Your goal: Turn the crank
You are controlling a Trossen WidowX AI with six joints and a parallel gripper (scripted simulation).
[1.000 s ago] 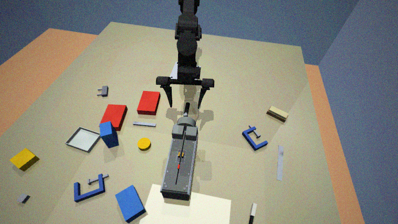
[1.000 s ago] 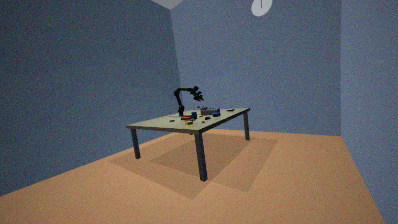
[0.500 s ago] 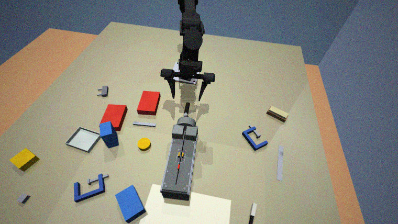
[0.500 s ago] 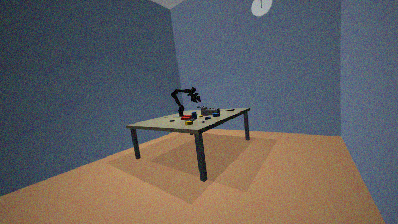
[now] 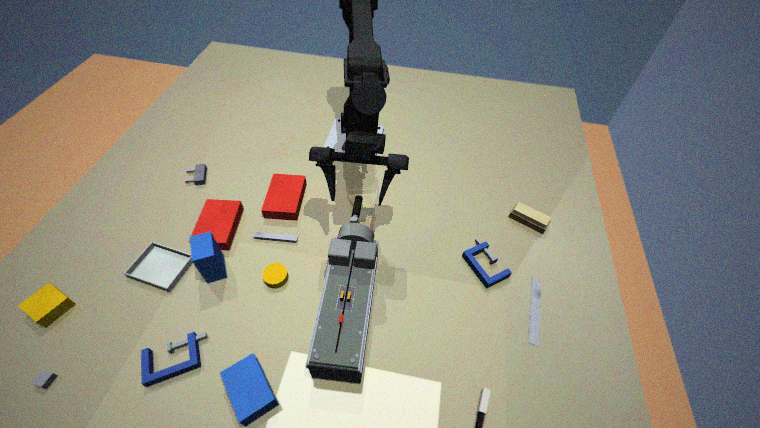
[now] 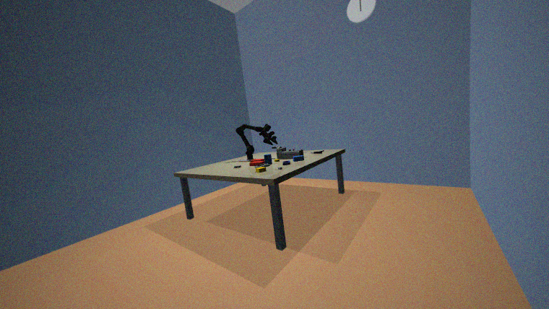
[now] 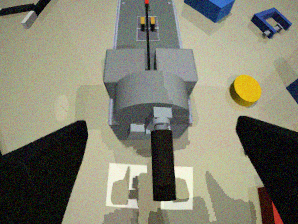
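The grey slide machine (image 5: pixel 366 313) (image 7: pixel 129 10) (image 6: pixel 288 153) lies lengthwise on the table. Its dark crank handle (image 5: pixel 356 207) (image 7: pixel 161 165) sticks out of a grey hub (image 5: pixel 355 232) (image 7: pixel 149 99) at the end nearest the arm. The red pointer (image 5: pixel 340 317) (image 7: pixel 145 2) sits on the slot a little beyond the two brass marks (image 5: pixel 345 295) (image 7: pixel 148 23), on the side away from the crank. My gripper (image 5: pixel 356 198) (image 7: pixel 164 125) (image 6: pixel 273 141) is open and empty. It hangs just above the handle, with one finger to each side, not touching it.
Two red blocks (image 5: pixel 283 195) (image 5: pixel 216 220), a blue block (image 5: pixel 207 255), a yellow disc (image 5: pixel 274 274) (image 7: pixel 246 90) and a grey tray (image 5: pixel 158 265) lie left of the machine. A blue clamp (image 5: pixel 485 263) and a grey strip (image 5: pixel 535 311) lie on the right. A white sheet (image 5: pixel 393 404) lies under the machine's far end.
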